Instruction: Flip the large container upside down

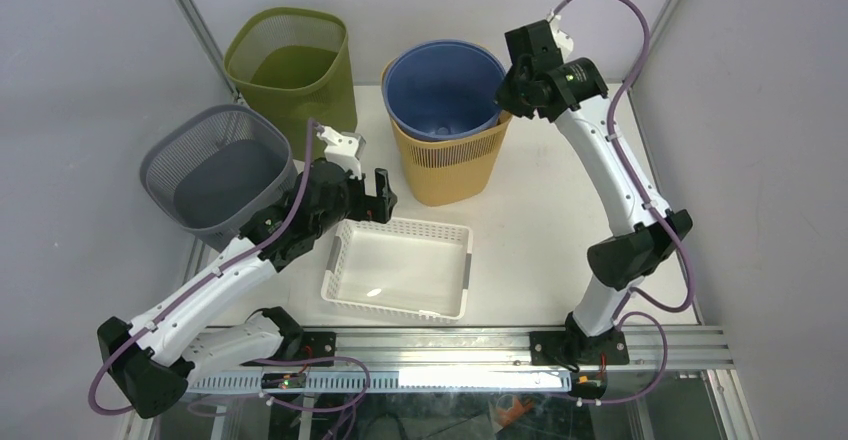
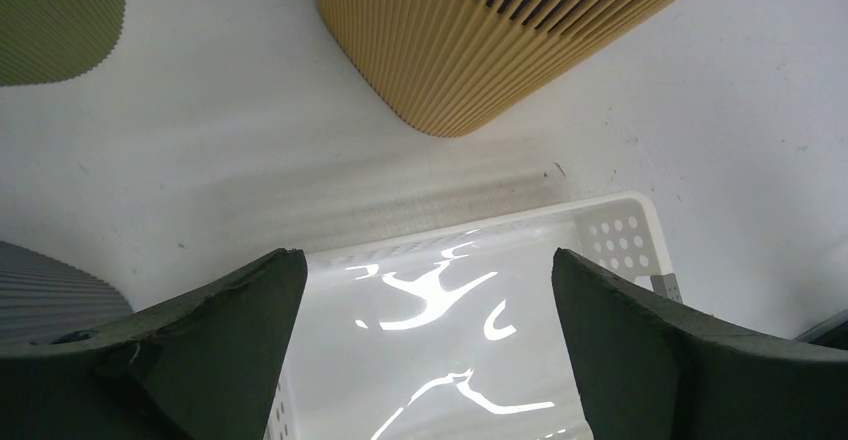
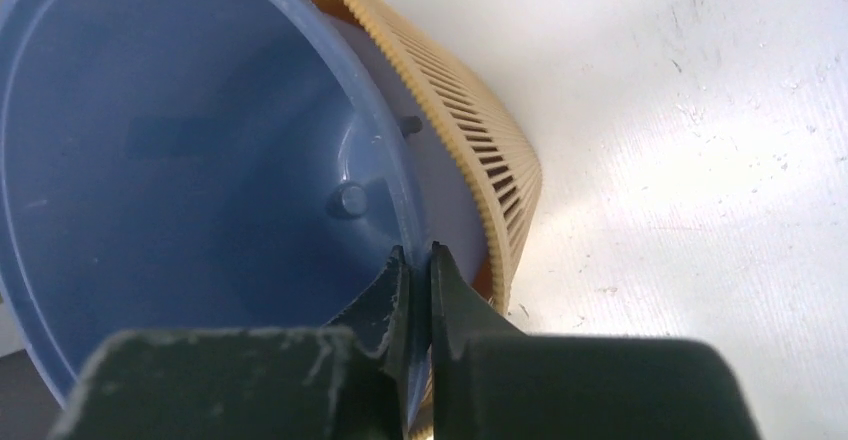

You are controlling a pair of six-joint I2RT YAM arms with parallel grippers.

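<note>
Grip on the rim is the step in hand: the right gripper is pinched tight on the edge of the blue bucket, one finger inside the wall and one outside. The bucket sits mouth up, nested in the yellow basket at the back of the table. Next, I judge, it must be lifted clear of the basket and rolled over, which asks a firm hold on that thin rim. The left gripper hangs wide open and empty over the white tray. A green basket and a grey basket stand to the left, and together with the tray in front they may crowd the swing.
</note>
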